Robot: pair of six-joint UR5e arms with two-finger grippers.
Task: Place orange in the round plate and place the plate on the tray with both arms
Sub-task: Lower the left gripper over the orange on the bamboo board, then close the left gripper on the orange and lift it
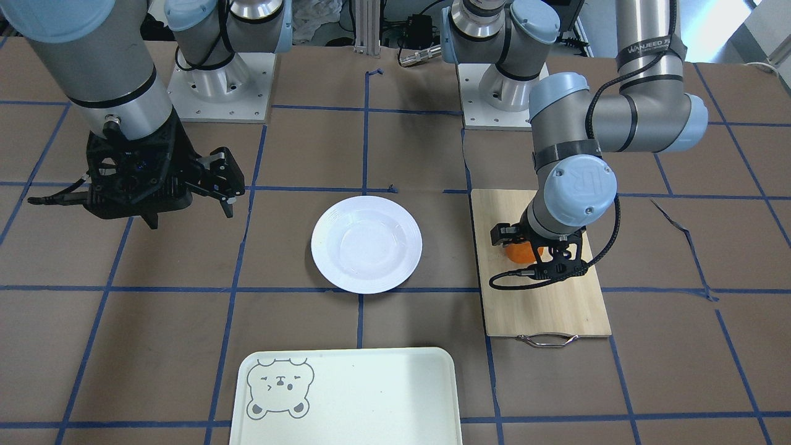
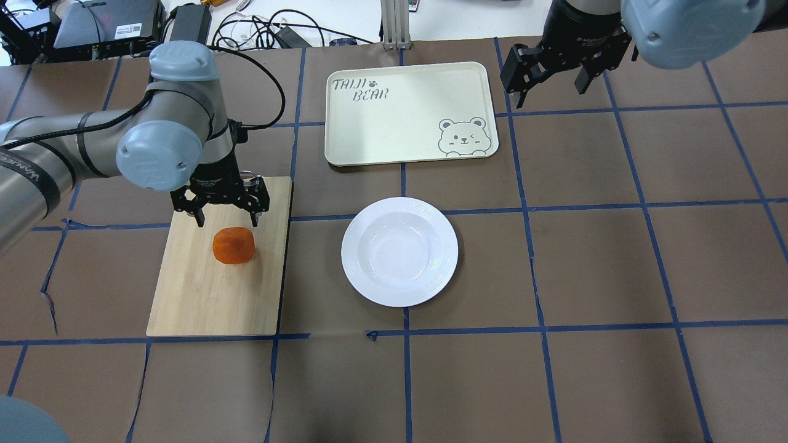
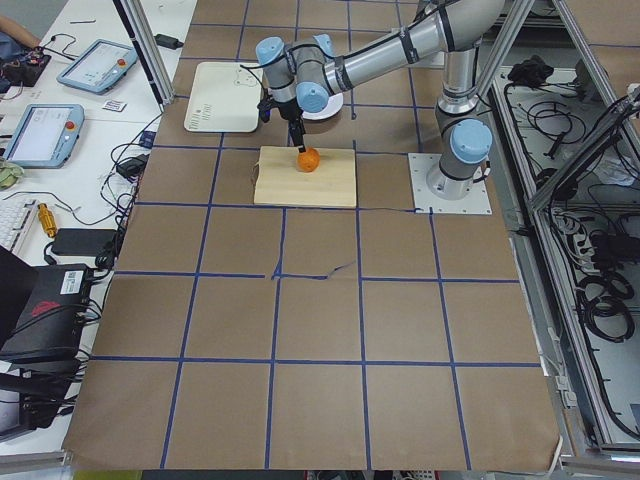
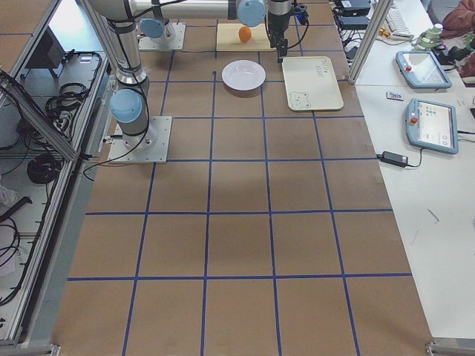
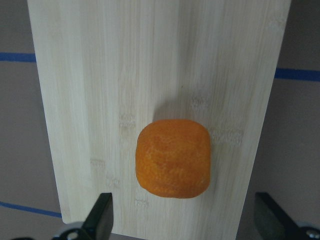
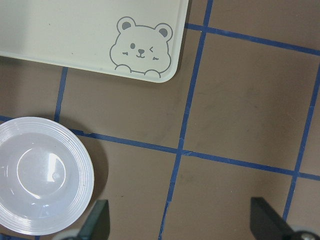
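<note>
The left hand (image 2: 226,220), fingers (image 5: 102,212) spread, hovers directly over the orange (image 2: 234,245) on the board (image 2: 203,295), the fruit lined up between them; the right hand (image 2: 548,86), also open, hangs far off by the tray (image 2: 406,123)

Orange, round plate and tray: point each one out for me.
orange (image 2: 233,245), overhead exterior view, middle of its skin.
round plate (image 2: 354,251), overhead exterior view, left part of rim.
tray (image 2: 406,117), overhead exterior view, bare centre.
</note>
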